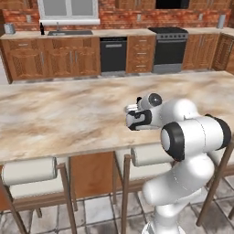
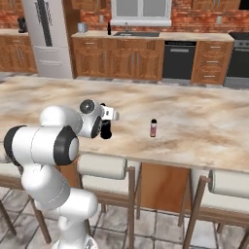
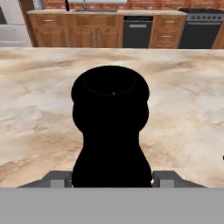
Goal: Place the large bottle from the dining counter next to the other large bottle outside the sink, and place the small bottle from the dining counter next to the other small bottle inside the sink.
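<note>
Right base view: the small bottle point(image 2: 153, 128) stands upright on the dining counter point(image 2: 194, 121), at about 3 o'clock from the gripper point(image 2: 106, 125) and well apart from it. The far wall counter carries the sink point(image 2: 136, 34), with the other large bottle point(image 2: 109, 28) just outside its left edge, at 9 o'clock from the basin.

Left base view: the arm's wrist covers the claw; the gripper point(image 1: 135, 114) is seen from behind, low over the stone top. The sink point(image 1: 70, 33) and the other large bottle point(image 1: 42, 29) show at 11 o'clock, far off.

Hand view: the large bottle point(image 3: 110, 127) stands dead centre, seen from above, its body between the two fingertips point(image 3: 56, 178), which sit at 8 and 4 o'clock on either side of its upper body. The jaws stand wide around the bottle; whether the pads press on it cannot be told.
</note>
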Tool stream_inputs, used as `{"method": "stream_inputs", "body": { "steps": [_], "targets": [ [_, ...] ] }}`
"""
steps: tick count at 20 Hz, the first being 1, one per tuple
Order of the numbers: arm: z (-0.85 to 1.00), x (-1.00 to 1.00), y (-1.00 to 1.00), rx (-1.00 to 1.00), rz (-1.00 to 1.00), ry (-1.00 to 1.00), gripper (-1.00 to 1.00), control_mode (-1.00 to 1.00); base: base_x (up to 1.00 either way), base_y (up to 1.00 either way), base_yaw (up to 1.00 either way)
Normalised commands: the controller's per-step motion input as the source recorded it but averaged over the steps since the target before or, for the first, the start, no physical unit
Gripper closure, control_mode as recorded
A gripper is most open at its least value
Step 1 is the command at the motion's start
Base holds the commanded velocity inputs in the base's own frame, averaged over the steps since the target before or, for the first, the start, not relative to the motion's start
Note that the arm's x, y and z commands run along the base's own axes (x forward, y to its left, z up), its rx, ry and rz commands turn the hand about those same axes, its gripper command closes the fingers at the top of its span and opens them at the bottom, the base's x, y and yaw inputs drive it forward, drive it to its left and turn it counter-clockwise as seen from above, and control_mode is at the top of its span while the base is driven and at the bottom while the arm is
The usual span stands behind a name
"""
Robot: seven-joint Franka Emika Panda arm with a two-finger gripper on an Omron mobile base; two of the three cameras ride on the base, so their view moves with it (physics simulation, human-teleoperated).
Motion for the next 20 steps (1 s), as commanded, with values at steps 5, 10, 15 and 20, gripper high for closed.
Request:
{"method": "stream_inputs", "body": {
  "steps": [5,10,15,20],
  "targets": [
    [0.00,0.00,0.00,0.00,0.00,0.00,1.00,1.00,-0.14,0.58,0.00],
    [0.00,0.00,0.00,0.00,0.00,0.00,1.00,1.00,0.00,0.90,0.00],
    [0.00,0.00,0.00,0.00,0.00,0.00,1.00,1.00,0.00,1.00,0.00],
    [0.00,0.00,0.00,0.00,0.00,0.00,1.00,1.00,0.00,1.00,0.01]
  ]
}}
